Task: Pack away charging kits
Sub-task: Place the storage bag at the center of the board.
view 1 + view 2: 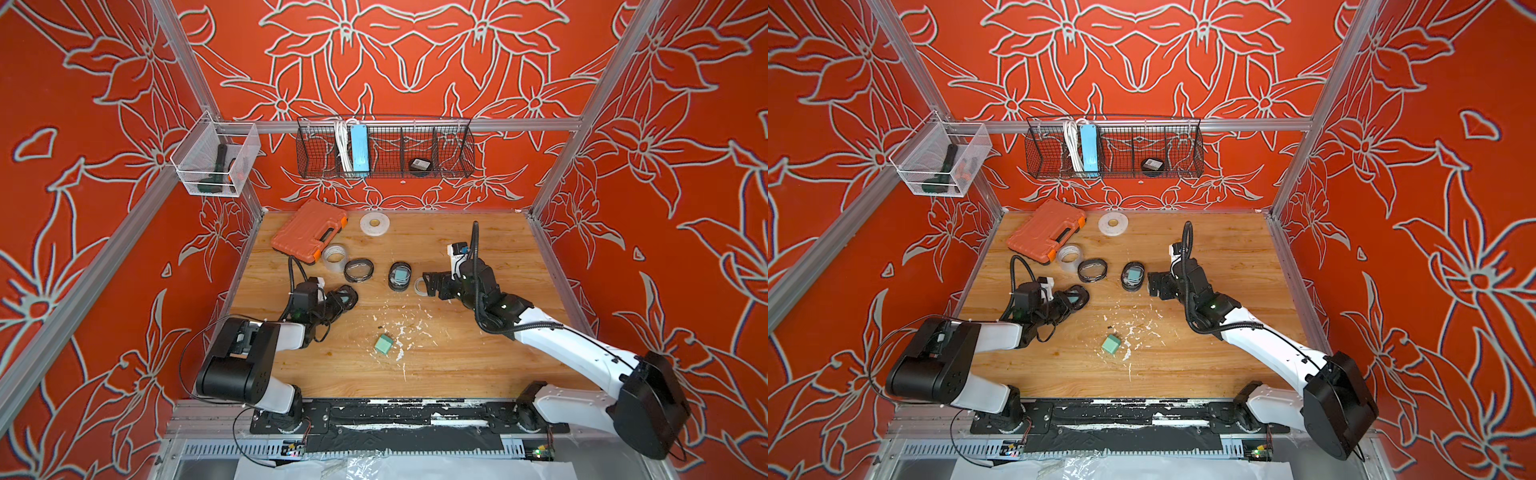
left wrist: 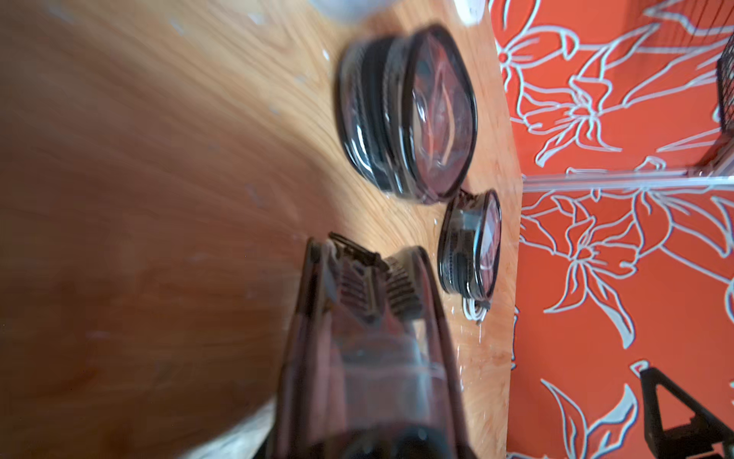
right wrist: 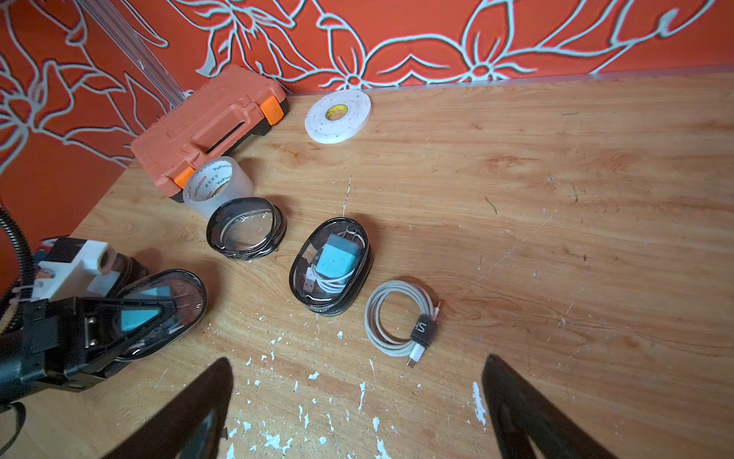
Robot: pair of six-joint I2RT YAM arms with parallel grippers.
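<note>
1. Clamped by its rim between the narrow-set jaws of the left gripper point(image 2: 375, 262): an oval black-rimmed clear-topped pouch point(image 3: 186, 290), down at the left of the pale wooden table point(image 1: 478, 365), a teal cube plug adapter point(image 3: 137, 318) showing through its top. Touching the wood or just above it: cannot tell.
2. Spread wide and gripping nothing: the right gripper point(image 3: 357, 377), poised right over a coiled white cable point(image 3: 401, 318) bound with a black strap, bare on the wood.
3. Just beside that cable, toward the left arm: a second pouch point(image 3: 331, 266) of the same make, flat on the table, with a light-blue cube adapter point(image 3: 337, 258) and a small white cable point(image 3: 325, 284) inside.
4. Farther to the rear left, near the second but apart: a third pouch point(image 3: 246, 228), right against a clear plastic tape roll point(image 3: 216, 186).
5. Near the table's front middle, among white flecks, well apart from every pouch: a loose teal cube adapter point(image 1: 383, 344).
6. On the rear wall, in a black wire basket point(image 1: 453, 158): a long blue power strip point(image 1: 358, 149) on end and, in a compartment to its right, a dark oval pouch point(image 1: 419, 165), too small for detail.
7. At the table's rear left: an orange plastic tool case point(image 1: 309, 230), a flat white tape roll point(image 1: 375, 223) just beside it.
</note>
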